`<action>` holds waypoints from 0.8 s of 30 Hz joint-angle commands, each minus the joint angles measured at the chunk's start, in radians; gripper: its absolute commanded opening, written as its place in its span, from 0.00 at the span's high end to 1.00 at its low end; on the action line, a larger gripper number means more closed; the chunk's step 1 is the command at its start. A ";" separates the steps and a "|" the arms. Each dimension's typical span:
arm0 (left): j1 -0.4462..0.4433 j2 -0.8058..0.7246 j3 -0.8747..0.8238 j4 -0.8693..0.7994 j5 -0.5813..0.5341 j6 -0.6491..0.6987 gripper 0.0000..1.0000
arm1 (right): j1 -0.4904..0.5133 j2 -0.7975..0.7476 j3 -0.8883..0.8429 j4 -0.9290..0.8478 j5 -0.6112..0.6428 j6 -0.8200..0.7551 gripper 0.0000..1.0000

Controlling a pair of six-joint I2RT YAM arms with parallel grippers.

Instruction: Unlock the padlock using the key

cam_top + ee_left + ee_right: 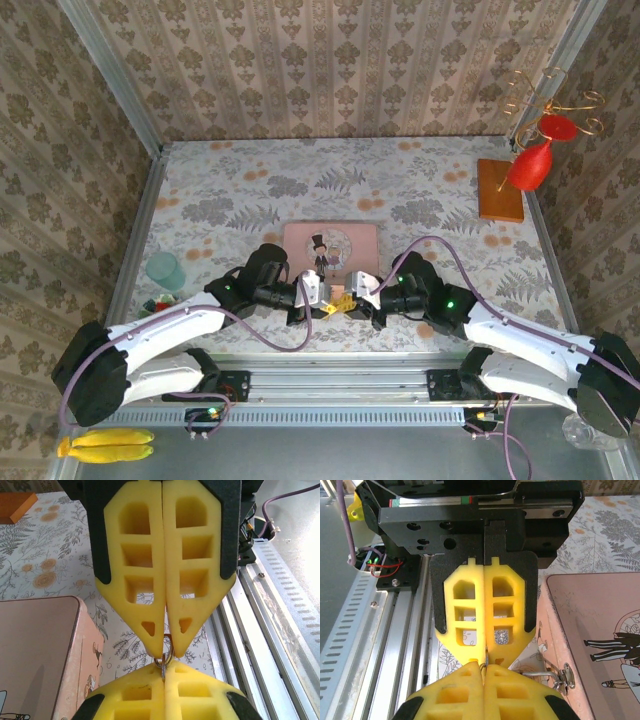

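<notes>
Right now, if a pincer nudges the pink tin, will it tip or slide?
Probably slides: the pink tin lies flat, low and wide. Likely light, since its wall looks thin, so it may dent. The latch on its side could snag and drag it.

Two end effectors [328, 302] [352, 300], one pink tin [330, 238], one green cup [165, 270], two bananas [105, 445], one wooden stand [500, 190].

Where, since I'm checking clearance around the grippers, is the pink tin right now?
In the top view the pink tin lies flat at centre, just beyond the left gripper and right gripper, which meet tip to tip.
</notes>
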 commanded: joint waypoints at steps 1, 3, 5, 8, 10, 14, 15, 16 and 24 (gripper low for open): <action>-0.011 -0.019 0.018 0.045 0.037 0.015 1.00 | 0.006 -0.024 0.000 0.023 0.057 0.015 1.00; -0.009 -0.026 0.008 0.068 0.020 0.003 0.98 | 0.005 -0.045 -0.017 0.050 0.079 0.029 1.00; -0.005 -0.037 -0.004 0.092 0.007 -0.013 0.94 | 0.004 -0.066 -0.034 0.074 0.106 0.046 1.00; 0.005 -0.048 -0.023 0.137 0.000 -0.042 0.89 | 0.005 -0.089 -0.051 0.101 0.137 0.082 1.00; 0.006 -0.048 -0.030 0.149 -0.004 -0.047 0.84 | 0.005 -0.096 -0.062 0.124 0.134 0.098 1.00; 0.007 -0.035 -0.029 0.150 -0.006 -0.049 0.82 | 0.005 -0.106 -0.082 0.173 0.126 0.124 1.00; 0.009 -0.033 -0.027 0.150 -0.006 -0.050 0.82 | 0.005 -0.107 -0.084 0.180 0.125 0.124 1.00; 0.010 -0.032 -0.027 0.150 -0.006 -0.050 0.82 | 0.004 -0.108 -0.085 0.182 0.126 0.125 1.00; 0.015 -0.023 -0.032 0.153 -0.009 -0.055 0.82 | 0.005 -0.131 -0.095 0.191 0.159 0.112 1.00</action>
